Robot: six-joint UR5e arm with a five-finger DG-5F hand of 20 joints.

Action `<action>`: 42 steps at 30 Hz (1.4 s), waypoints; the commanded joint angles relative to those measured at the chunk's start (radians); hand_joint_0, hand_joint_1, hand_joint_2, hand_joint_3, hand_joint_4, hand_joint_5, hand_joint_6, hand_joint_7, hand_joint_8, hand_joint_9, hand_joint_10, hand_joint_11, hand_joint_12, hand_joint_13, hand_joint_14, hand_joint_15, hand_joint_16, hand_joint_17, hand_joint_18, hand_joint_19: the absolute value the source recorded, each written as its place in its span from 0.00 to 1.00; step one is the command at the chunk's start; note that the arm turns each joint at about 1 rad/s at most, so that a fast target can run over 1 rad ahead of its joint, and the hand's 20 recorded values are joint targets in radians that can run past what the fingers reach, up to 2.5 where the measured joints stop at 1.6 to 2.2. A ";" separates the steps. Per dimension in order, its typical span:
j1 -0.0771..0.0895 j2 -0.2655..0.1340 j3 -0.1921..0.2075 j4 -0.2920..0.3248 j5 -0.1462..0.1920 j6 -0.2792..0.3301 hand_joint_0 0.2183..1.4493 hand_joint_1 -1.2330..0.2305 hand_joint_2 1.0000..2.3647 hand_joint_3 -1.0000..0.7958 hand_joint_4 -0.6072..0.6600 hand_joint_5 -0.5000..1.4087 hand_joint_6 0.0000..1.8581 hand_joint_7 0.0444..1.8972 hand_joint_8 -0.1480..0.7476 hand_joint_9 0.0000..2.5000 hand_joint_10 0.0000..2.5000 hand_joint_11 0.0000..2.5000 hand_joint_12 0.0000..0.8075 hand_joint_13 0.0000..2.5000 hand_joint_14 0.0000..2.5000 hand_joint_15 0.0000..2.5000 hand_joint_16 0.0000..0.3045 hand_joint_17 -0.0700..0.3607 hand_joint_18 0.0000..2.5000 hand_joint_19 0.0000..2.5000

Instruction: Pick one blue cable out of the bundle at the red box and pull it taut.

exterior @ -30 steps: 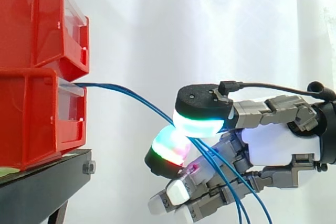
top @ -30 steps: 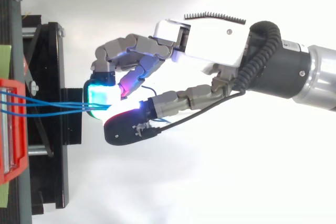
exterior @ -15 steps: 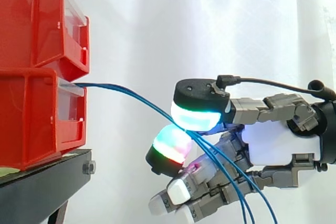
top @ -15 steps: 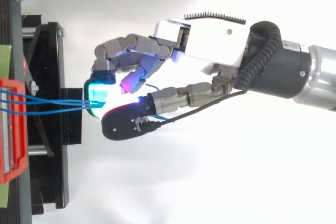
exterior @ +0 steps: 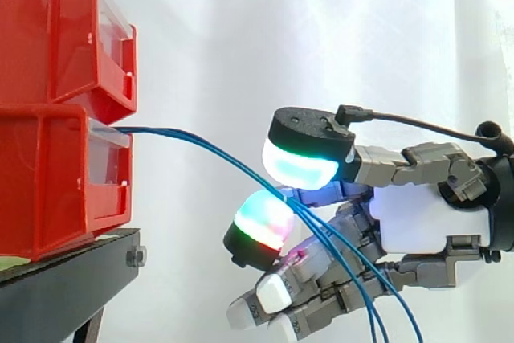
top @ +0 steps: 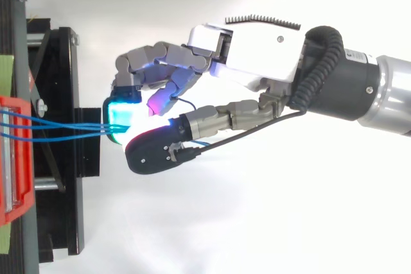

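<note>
White curtain (exterior: 321,38) backs stacked red bins (exterior: 48,174) on a black stand (exterior: 72,271). The hand (exterior: 418,222) is curled, its thumb pad (exterior: 301,168) set close over one glowing finger pad (exterior: 261,222), and the blue cables (top: 90,130) are pinched together between the two. Ahead of the pinch they rise in a shallow arc to the lower bin's front. Behind it they fan apart and drop across the other fingers, which are folded beneath.
</note>
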 commanded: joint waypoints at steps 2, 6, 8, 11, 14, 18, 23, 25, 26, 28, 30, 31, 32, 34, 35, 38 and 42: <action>0.000 0.000 0.000 -0.001 0.000 0.000 0.22 0.38 0.00 0.33 0.57 0.26 0.36 0.65 0.48 0.35 0.00 0.09 0.43 0.16 0.00 0.05 0.16 0.42 0.15 0.10; 0.000 0.000 0.000 -0.001 0.000 0.000 0.23 0.36 0.01 0.37 0.57 0.24 0.38 0.61 0.50 0.33 0.00 0.11 0.44 0.15 0.00 0.06 0.17 0.43 0.14 0.10; 0.000 0.000 0.000 -0.001 0.000 0.000 0.24 0.34 0.01 0.44 0.59 0.24 0.39 0.57 0.55 0.34 0.00 0.11 0.49 0.15 0.00 0.05 0.20 0.48 0.16 0.09; 0.000 0.000 0.000 0.000 0.000 -0.001 0.22 0.41 0.14 0.52 0.60 0.24 0.39 0.56 0.58 0.35 0.00 0.11 0.54 0.16 0.00 0.05 0.23 0.52 0.17 0.08; 0.000 0.000 0.000 0.000 0.000 -0.001 0.17 0.48 0.39 0.48 0.61 0.25 0.37 0.57 0.58 0.35 0.00 0.10 0.55 0.16 0.00 0.05 0.23 0.53 0.16 0.08; 0.000 0.001 0.000 0.000 0.000 -0.001 0.18 0.45 0.41 0.47 0.63 0.25 0.34 0.63 0.58 0.36 0.00 0.11 0.54 0.15 0.00 0.05 0.23 0.53 0.16 0.07; 0.000 0.000 0.000 -0.001 0.000 -0.001 0.24 0.36 0.19 0.50 0.66 0.24 0.36 0.59 0.58 0.34 0.00 0.13 0.53 0.15 0.00 0.05 0.22 0.52 0.16 0.07; 0.000 0.000 0.000 0.000 0.000 -0.001 0.28 0.34 0.02 0.53 0.65 0.23 0.37 0.56 0.58 0.33 0.00 0.14 0.52 0.15 0.00 0.05 0.22 0.51 0.16 0.07; 0.000 0.000 0.000 0.000 0.000 -0.001 0.28 0.33 0.00 0.53 0.65 0.23 0.37 0.56 0.58 0.33 0.00 0.14 0.52 0.14 0.00 0.05 0.22 0.51 0.16 0.07; 0.000 0.001 0.000 -0.001 0.000 -0.001 0.27 0.29 0.00 0.51 0.64 0.22 0.40 0.54 0.57 0.32 0.00 0.15 0.51 0.14 0.00 0.05 0.21 0.50 0.15 0.07; 0.000 0.000 0.000 0.000 0.000 -0.001 0.27 0.29 0.01 0.49 0.63 0.21 0.42 0.53 0.56 0.32 0.00 0.15 0.50 0.14 0.00 0.05 0.21 0.49 0.15 0.07; 0.000 0.000 0.000 0.002 0.000 -0.001 0.25 0.27 0.01 0.42 0.60 0.21 0.41 0.55 0.51 0.30 0.00 0.15 0.44 0.12 0.00 0.06 0.17 0.43 0.12 0.09; 0.000 0.001 0.000 0.002 0.000 -0.001 0.24 0.27 0.01 0.40 0.61 0.21 0.41 0.55 0.51 0.30 0.00 0.15 0.45 0.12 0.00 0.05 0.17 0.44 0.12 0.09; 0.000 0.001 0.000 0.002 -0.002 -0.001 0.22 0.27 0.00 0.29 0.61 0.21 0.42 0.53 0.52 0.31 0.00 0.16 0.46 0.12 0.00 0.06 0.18 0.45 0.12 0.09; 0.000 0.001 0.000 0.002 -0.002 -0.001 0.21 0.28 0.00 0.28 0.61 0.21 0.42 0.52 0.52 0.31 0.00 0.15 0.46 0.12 0.00 0.05 0.18 0.45 0.13 0.09; 0.000 0.000 0.000 0.002 0.000 -0.003 0.18 0.33 0.00 0.28 0.62 0.21 0.42 0.51 0.54 0.32 0.00 0.15 0.48 0.13 0.00 0.05 0.20 0.47 0.13 0.09; 0.000 0.001 0.000 0.002 0.000 -0.003 0.18 0.41 0.00 0.28 0.62 0.22 0.40 0.51 0.54 0.32 0.00 0.15 0.48 0.13 0.00 0.06 0.20 0.47 0.13 0.09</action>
